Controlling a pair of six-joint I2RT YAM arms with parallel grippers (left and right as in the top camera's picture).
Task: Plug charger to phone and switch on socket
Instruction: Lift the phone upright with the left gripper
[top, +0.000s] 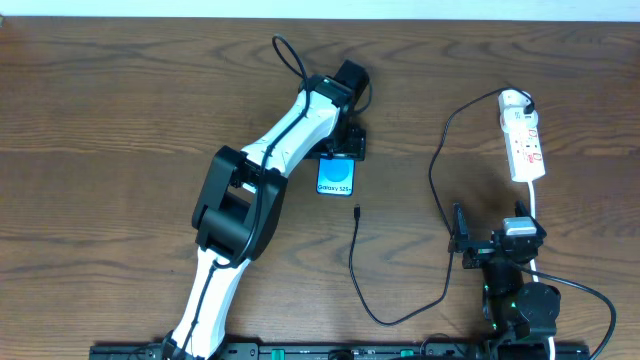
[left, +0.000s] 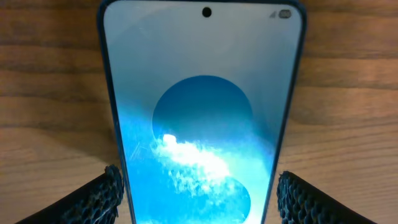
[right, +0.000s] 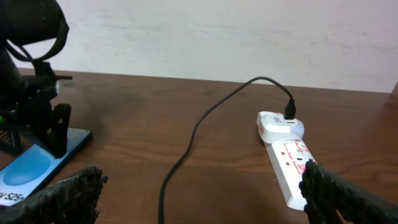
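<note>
The phone (top: 337, 178) lay on the table (top: 120, 120) just right of centre in the overhead frame, its long axis running top to bottom of the picture. The left gripper (top: 345, 142) stood over its upper end. In the left wrist view its fingers (left: 111, 194) bracketed the two long edges, close against them, though whether they pressed or merely flanked could not be told. The charger (top: 352, 262) ended in its plug (top: 357, 212) just below the phone's lower right corner, near but apart, the tip pointing up the frame roughly along the phone's long axis. The cable looped down, across to the right and up to a white adapter (top: 515, 100) at the top end of the socket (top: 527, 148), which lay in the upper right, also near vertical. The right gripper (top: 497, 235) sat in the lower right with fingers spread wide and nothing between them, directly below the socket and well right of the plug. So the plug lay leftward and slightly up-frame of the free right gripper. The left one was nearer but appeared occupied at the phone.
</note>
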